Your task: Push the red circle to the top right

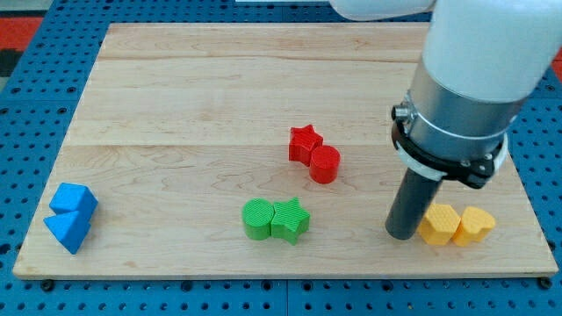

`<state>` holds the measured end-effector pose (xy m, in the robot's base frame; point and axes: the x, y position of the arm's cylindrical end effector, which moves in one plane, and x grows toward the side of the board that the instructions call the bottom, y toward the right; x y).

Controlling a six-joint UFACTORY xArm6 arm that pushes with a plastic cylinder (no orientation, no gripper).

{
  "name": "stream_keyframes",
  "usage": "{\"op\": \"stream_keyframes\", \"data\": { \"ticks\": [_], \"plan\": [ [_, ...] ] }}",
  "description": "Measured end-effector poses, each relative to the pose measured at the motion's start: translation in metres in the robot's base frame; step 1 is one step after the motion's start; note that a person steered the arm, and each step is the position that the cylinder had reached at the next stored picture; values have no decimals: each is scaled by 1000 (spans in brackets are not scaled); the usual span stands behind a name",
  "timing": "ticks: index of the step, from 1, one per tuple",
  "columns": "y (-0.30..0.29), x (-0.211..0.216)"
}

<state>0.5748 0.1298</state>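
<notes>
The red circle [324, 164] lies a little right of the board's middle, touching a red star [304, 142] at its upper left. My tip [402, 235] rests on the board near the view's bottom right, well to the right of and below the red circle. It stands just left of a yellow block [438, 225].
A second yellow block [474, 226], heart-like, touches the first on its right. A green circle [258, 219] and a green star [291, 219] sit together at bottom centre. Two blue blocks [70, 217] lie at bottom left. The wooden board [176, 105] rests on a blue pegboard.
</notes>
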Motion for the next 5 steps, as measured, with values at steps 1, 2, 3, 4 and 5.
{"op": "stream_keyframes", "data": {
  "ticks": [1, 2, 3, 4, 5],
  "plan": [
    [9, 0],
    [22, 0],
    [23, 0],
    [22, -10],
    [1, -38]
  ]
}}
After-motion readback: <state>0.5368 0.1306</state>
